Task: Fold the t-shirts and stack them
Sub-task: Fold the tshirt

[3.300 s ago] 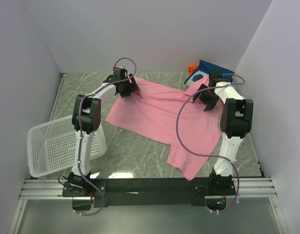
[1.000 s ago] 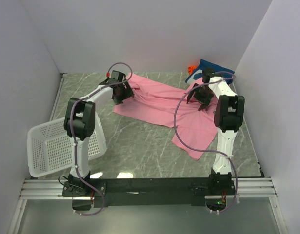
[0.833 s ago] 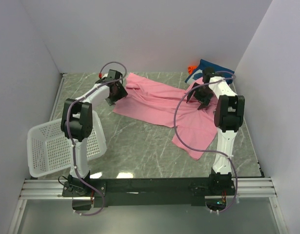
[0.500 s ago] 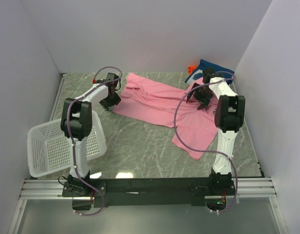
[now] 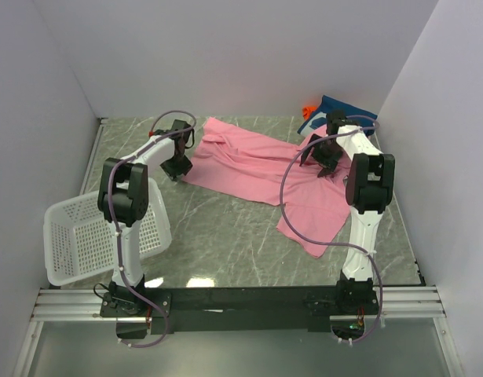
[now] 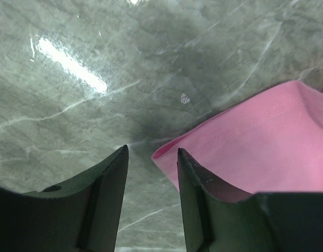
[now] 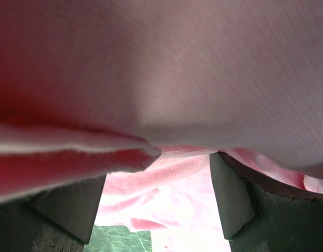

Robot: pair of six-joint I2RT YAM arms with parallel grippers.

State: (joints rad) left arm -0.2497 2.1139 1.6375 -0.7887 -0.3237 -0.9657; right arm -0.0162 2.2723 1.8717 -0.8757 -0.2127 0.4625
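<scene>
A plain pink t-shirt [image 5: 257, 169] lies spread and wrinkled across the far half of the table. My left gripper [image 5: 178, 163] hovers just off its left edge. In the left wrist view that gripper [image 6: 152, 148] has a gap between its jaws with only table inside, and the shirt's hemmed corner [image 6: 245, 142] reaches the right finger [image 6: 195, 184]. My right gripper [image 5: 320, 157] is low over the shirt's right part, open. Pink cloth [image 7: 203, 68] fills the right wrist view above the wide-apart jaws [image 7: 157, 168]. Folded t-shirts, navy [image 5: 339, 110] over orange [image 5: 308, 108], sit at the back right.
A white mesh basket [image 5: 92, 236] hangs tilted over the table's left front edge beside the left arm. Walls close in the table on three sides. Grey marble table [image 5: 225, 236] shows in front of the shirt.
The left gripper has slid left off the shirt's back-left edge, its jaws narrowing with nothing in them. The shirt lies farther back than three seconds ago. The right arm shifted slightly left.
</scene>
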